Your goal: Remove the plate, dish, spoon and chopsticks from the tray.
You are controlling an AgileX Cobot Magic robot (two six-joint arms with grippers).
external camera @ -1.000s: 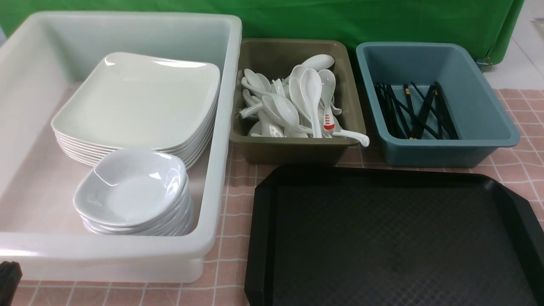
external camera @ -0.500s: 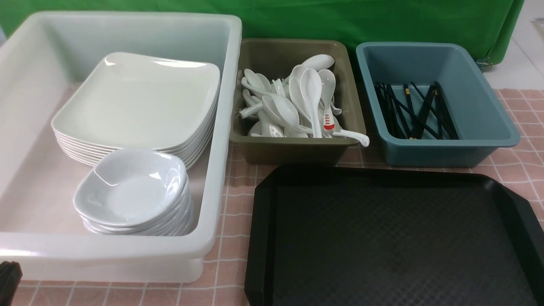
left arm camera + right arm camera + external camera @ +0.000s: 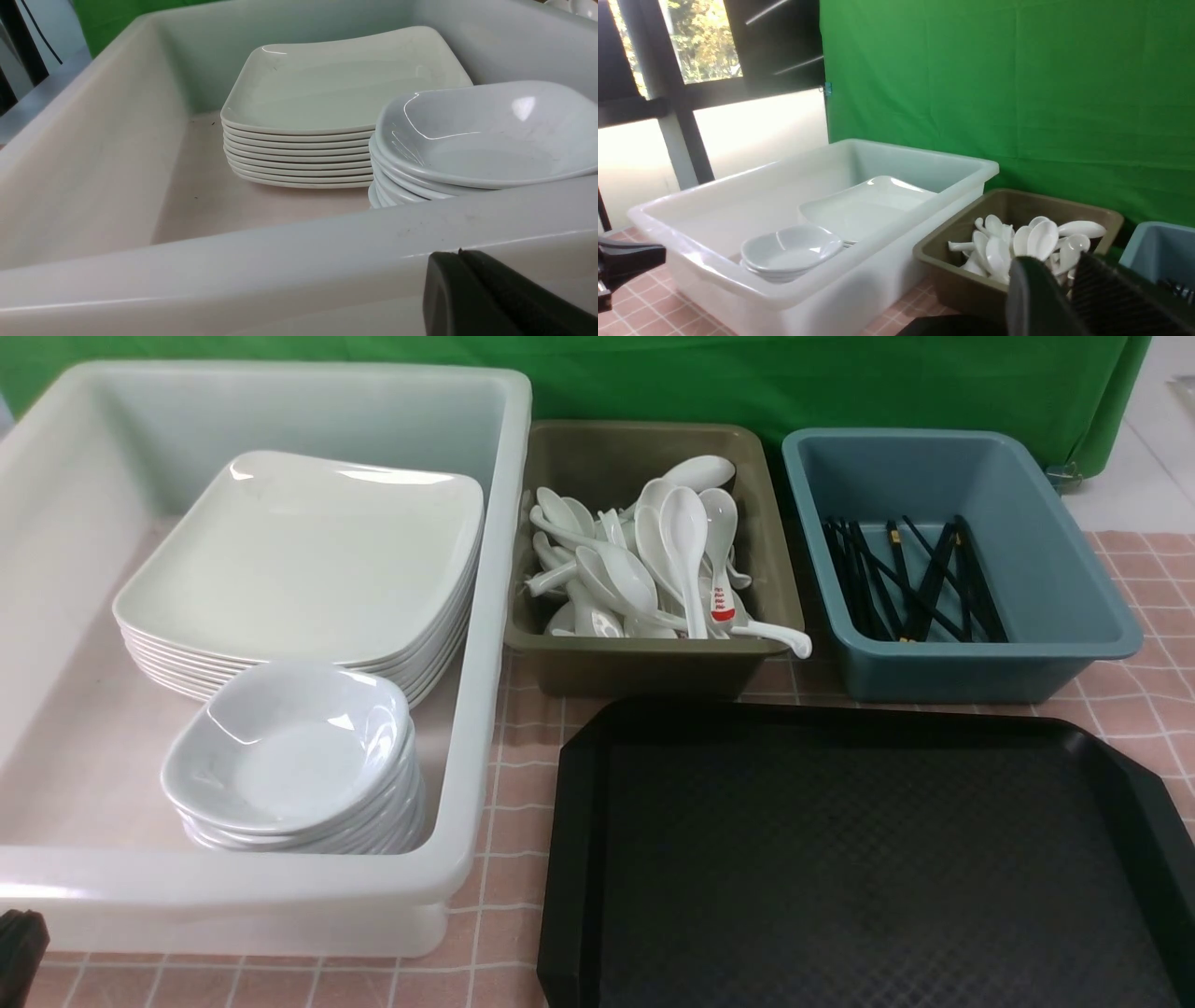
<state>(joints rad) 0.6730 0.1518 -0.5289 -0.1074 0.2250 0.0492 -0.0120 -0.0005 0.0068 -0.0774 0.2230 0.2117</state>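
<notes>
**A:** So the big white tub [image 3: 485, 616] takes up the whole left side, makes sense, it's the only thing roomy enough for the plate [image 3: 299, 555] stack. The top plate sits flat on its pile, with the small dish [image 3: 289, 742] stack right in front of it, all nested so nothing slides.

**B:** And the tray [image 3: 859, 859]?

**A:** Bare as far as I can see, at least the part in view. It lies nearest the robot, right in front of the olive bin [image 3: 653, 667] and the blue bin [image 3: 980, 663], so it's a short hop from tray to bins. My guess is the clearing is basically done.

**B:** Where's the spoon?

**A:** Somewhere in the heap of spoons [image 3: 644, 565] in the olive bin; can't pick out which one, except it isn't the red-marked one. The chopsticks [image 3: 910, 583] lie criss-crossed in the blue bin, just dropped in.

**B:** Arms?

**A:** Both pulled back low. The left gripper [image 3: 495, 298] is closed with nothing in it, just outside the tub's near wall. The right gripper [image 3: 1064, 298] shows a narrow gap between its fingers, and I can't tell more; nothing seems to be in it.
</notes>
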